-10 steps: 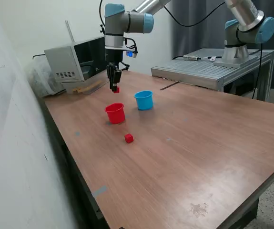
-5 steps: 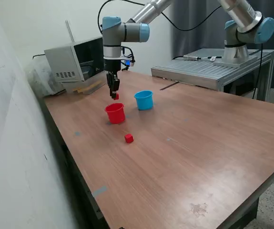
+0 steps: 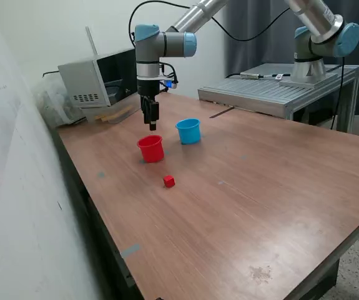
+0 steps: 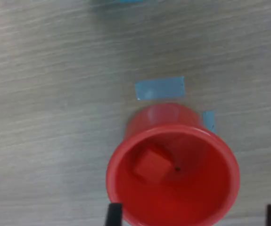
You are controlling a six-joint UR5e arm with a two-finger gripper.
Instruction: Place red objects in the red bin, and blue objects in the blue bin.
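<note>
The red bin [image 3: 151,149] stands on the wooden table, and the blue bin [image 3: 188,131] is just to the exterior view's right of it. My gripper [image 3: 152,122] hangs straight above the red bin, open and holding nothing. In the wrist view the red bin's wall [image 4: 163,117] is directly below, with one red cube [image 4: 151,165] lying inside it, and my fingertips [image 4: 112,214] stand wide apart at the frame's edge. Another red cube [image 3: 169,181] lies on the table in front of the red bin. No blue objects are in view.
A grey box-shaped appliance [image 3: 98,81] sits at the table's back corner. A metal platform [image 3: 279,87] carrying a second arm stands behind the table. Pieces of blue tape [image 4: 160,88] are stuck to the table by the red bin.
My gripper carried a red cube over the red bin and let it go; the cube now lies inside the bin. The other cube and both bins stayed put.
</note>
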